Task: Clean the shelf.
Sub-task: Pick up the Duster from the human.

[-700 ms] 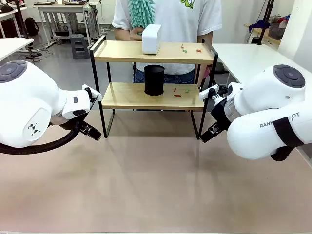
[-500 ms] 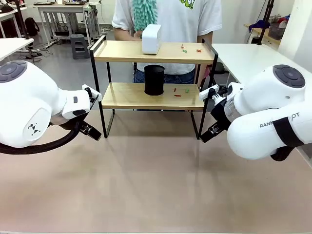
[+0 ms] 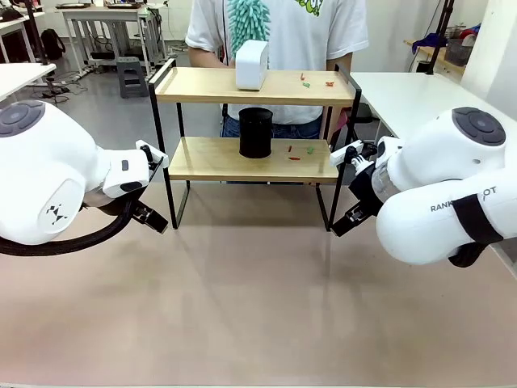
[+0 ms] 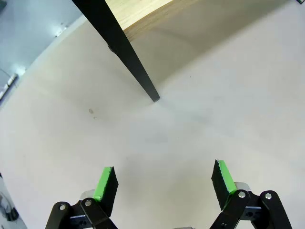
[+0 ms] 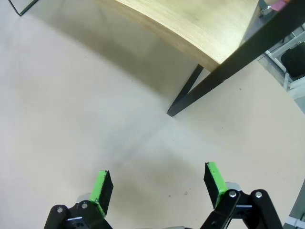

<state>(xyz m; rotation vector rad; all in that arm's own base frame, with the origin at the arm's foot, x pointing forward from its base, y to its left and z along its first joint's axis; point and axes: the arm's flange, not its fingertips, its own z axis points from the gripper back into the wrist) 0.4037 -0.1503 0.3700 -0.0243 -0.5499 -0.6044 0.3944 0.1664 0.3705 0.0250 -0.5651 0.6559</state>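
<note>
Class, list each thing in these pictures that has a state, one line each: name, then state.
Two-tier wooden shelf in black metal frame: upright, red and green scraps on both boards.
White rounded box: upright, top board.
Black cylindrical cup: upright, lower board.
Teal fluffy duster: raised behind the shelf.
Left gripper: open, empty.
Right gripper: open, empty.

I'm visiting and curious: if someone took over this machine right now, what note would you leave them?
Left gripper: open, empty, near the front left leg of the shelf.
Right gripper: open, empty, near the front right leg.
White box on the top board, black cup on the lower; red and green scraps on both.
The person behind holds a teal duster.
Done: nothing visible. Left: remove the scraps, dust both boards.
</note>
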